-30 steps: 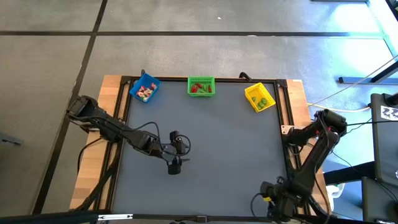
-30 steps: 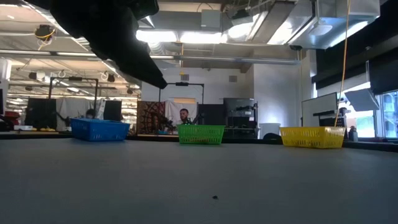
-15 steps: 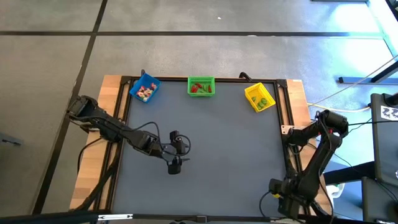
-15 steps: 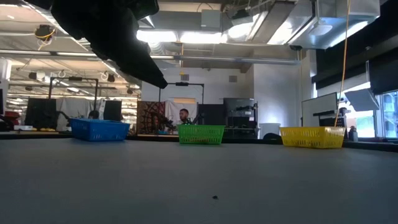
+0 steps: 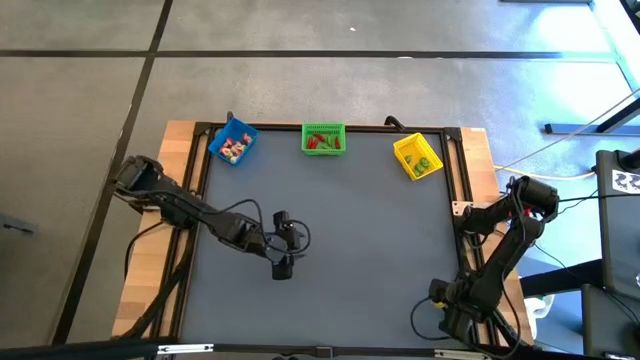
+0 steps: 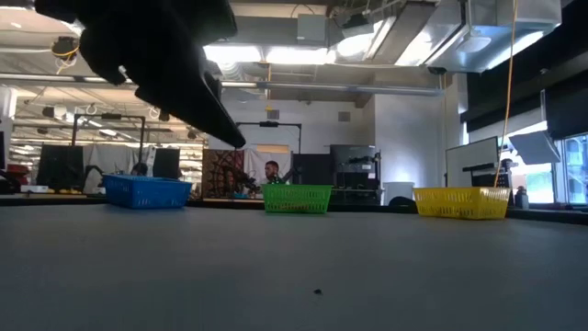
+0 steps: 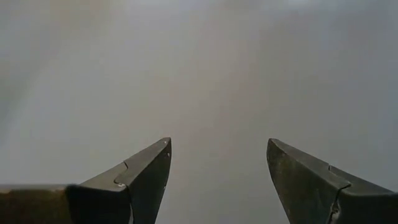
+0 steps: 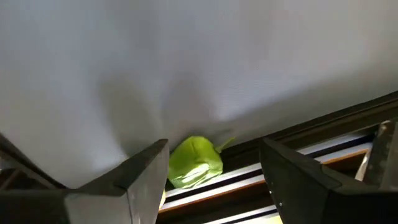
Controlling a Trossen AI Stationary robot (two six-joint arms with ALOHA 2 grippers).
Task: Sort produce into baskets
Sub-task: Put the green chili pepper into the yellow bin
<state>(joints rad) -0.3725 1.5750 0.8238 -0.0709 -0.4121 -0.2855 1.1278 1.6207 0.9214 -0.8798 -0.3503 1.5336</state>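
Observation:
The blue basket (image 5: 232, 145), the green basket (image 5: 323, 138) and the yellow basket (image 5: 417, 157) stand along the mat's far edge, each holding small produce pieces. My left gripper (image 5: 283, 268) is open over the bare mat left of centre, and its wrist view (image 7: 217, 143) shows nothing between the fingers. My right gripper (image 5: 442, 300) is open at the near right corner. In its wrist view (image 8: 214, 146) a light green produce piece (image 8: 196, 160) lies at the mat's edge against the dark frame, between the two fingers.
A dark frame (image 5: 462, 215) and wooden borders (image 5: 180, 150) run around the grey mat (image 5: 350, 230). Cables loop beside my left gripper (image 5: 298, 237). A small dark speck (image 6: 317, 291) lies on the mat near the low camera. A person (image 6: 272, 171) shows in the room far behind.
My left arm has come down a little in the low view. My right gripper has shifted slightly about the near right corner. The baskets have stayed where they were.

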